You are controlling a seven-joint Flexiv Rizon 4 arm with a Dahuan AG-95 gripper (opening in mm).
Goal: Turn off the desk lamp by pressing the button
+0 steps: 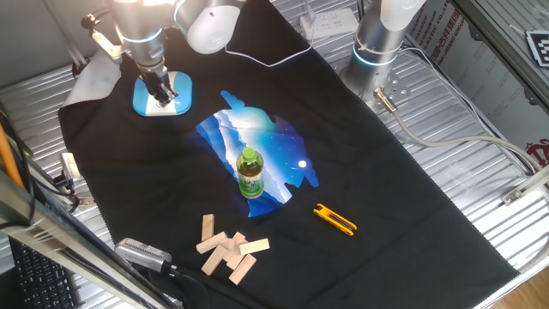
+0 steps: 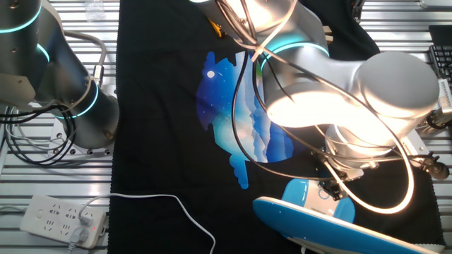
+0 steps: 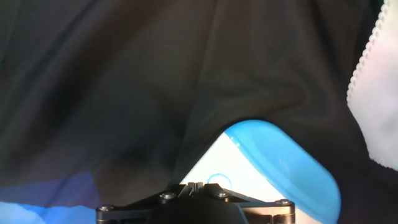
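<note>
The desk lamp (image 1: 174, 99) stands at the table's far left, with a light-blue base and a white top panel. It is lit and throws a strong glare on the arm. My gripper (image 1: 159, 89) is right over the base, pointing down. In the hand view the fingertips (image 3: 194, 185) are shut together just left of the round button ring (image 3: 219, 181) on the white panel (image 3: 230, 158). I cannot tell whether they touch it. The other fixed view shows the base (image 2: 300, 192) under the wrist and the lamp's blue head (image 2: 332, 227) in front.
A green bottle (image 1: 250, 172) stands on a blue picture mat (image 1: 274, 142) mid-table. Wooden blocks (image 1: 227, 249) and a yellow clip (image 1: 334, 220) lie at the front. A pale cloth (image 1: 94, 81) lies left of the lamp. A second arm's base (image 1: 382, 34) stands at the back.
</note>
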